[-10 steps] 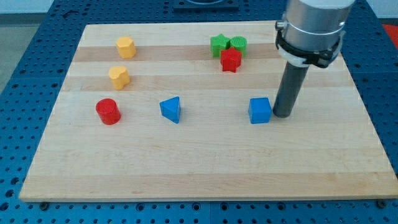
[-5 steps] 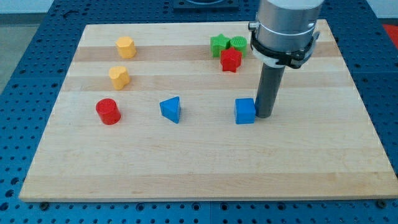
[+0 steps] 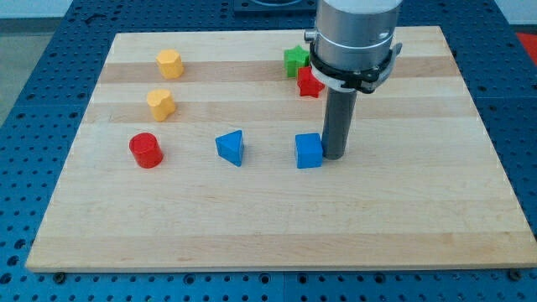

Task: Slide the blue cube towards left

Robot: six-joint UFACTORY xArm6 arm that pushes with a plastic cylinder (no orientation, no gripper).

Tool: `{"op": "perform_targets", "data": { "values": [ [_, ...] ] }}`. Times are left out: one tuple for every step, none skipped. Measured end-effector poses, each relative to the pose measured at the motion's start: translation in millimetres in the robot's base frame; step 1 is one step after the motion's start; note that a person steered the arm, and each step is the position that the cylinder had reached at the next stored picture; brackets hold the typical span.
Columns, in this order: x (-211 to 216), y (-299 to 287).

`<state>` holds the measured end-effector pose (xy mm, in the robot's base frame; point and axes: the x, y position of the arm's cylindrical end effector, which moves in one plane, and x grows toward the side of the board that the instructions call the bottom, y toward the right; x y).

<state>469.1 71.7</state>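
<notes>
The blue cube (image 3: 309, 151) sits on the wooden board (image 3: 268, 218) a little right of the middle. My tip (image 3: 333, 156) rests on the board right against the cube's right side. A blue triangular block (image 3: 231, 148) lies to the cube's left, with a gap between them.
A red cylinder (image 3: 146, 150) stands at the left. Two yellow blocks (image 3: 161, 104) (image 3: 169, 63) lie at the upper left. A green star (image 3: 294, 59) and a red star (image 3: 309, 81) sit near the top, partly hidden by the arm (image 3: 352, 38).
My tip has moved left and pushed the blue cube left with it, closer to the blue triangular block. The arm now covers the second green block near the top.
</notes>
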Motion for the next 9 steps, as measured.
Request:
{"op": "perform_targets", "data": {
  "values": [
    [8, 16],
    [28, 28],
    [28, 7],
    [29, -1],
    [46, -3],
    [61, -16],
    [61, -41],
    [54, -48],
    [39, -49]
  ]
}}
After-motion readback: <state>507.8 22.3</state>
